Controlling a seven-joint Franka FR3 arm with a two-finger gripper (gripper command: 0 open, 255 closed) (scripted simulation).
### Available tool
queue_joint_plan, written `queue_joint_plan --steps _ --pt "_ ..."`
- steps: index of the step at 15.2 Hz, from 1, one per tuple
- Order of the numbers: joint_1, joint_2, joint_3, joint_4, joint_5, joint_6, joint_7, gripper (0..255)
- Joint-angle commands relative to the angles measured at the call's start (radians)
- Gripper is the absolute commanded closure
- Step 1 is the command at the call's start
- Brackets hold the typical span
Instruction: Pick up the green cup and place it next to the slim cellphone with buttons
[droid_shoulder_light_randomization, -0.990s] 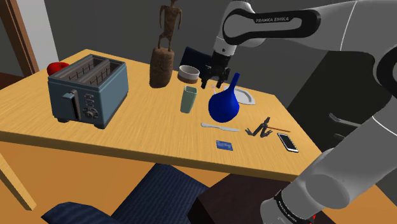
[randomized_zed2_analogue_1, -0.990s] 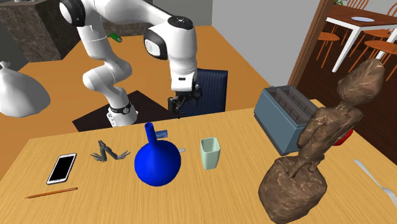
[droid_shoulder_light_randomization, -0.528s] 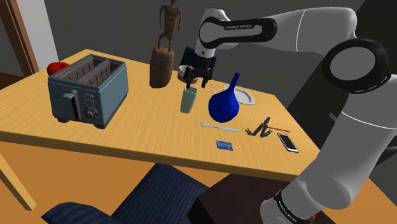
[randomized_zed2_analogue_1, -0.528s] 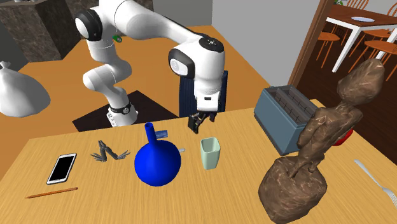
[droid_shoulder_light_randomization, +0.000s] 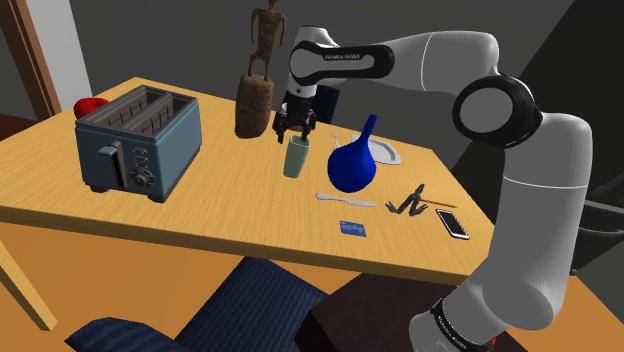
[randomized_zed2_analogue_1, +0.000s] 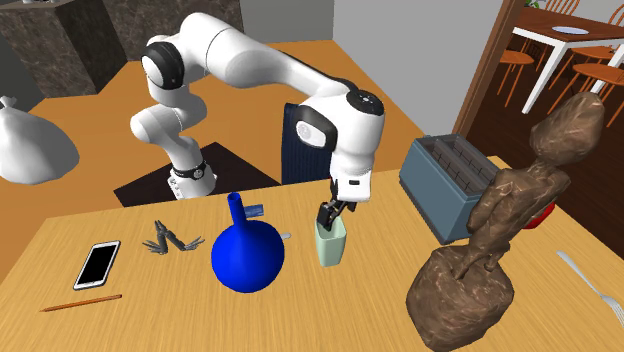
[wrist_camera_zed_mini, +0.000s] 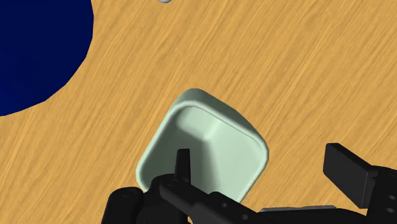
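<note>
One finger of the black tool (wrist_camera_zed_mini: 264, 168) hangs over the pale green squarish cup's (wrist_camera_zed_mini: 210, 137) mouth and the other outside its rim, spread wide and gripping nothing. The cup stands upright on the wooden tabletop (droid_shoulder_light_randomization: 200, 200), beside a round blue vase (droid_shoulder_light_randomization: 352, 165).

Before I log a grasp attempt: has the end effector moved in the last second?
Yes. In the shoulder view the end effector moved left, from above the blue vase to directly over the pale green cup.
</note>
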Motion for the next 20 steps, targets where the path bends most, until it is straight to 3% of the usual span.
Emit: queue_joint_plan --steps 1,4,12,13,20 --pt "0.002 0.006 0.000 -0.017 -0.001 0.023 0.003 0" --pt "0.001 0.013 0.000 -0.054 -0.002 0.068 0.004 0" --pt "0.001 0.013 0.000 -0.054 -0.002 0.067 0.004 0" --pt "0.001 0.013 0.000 -0.054 -0.002 0.067 0.004 255" --pt "0.002 0.013 0.000 -0.054 -0.002 0.067 0.004 255"
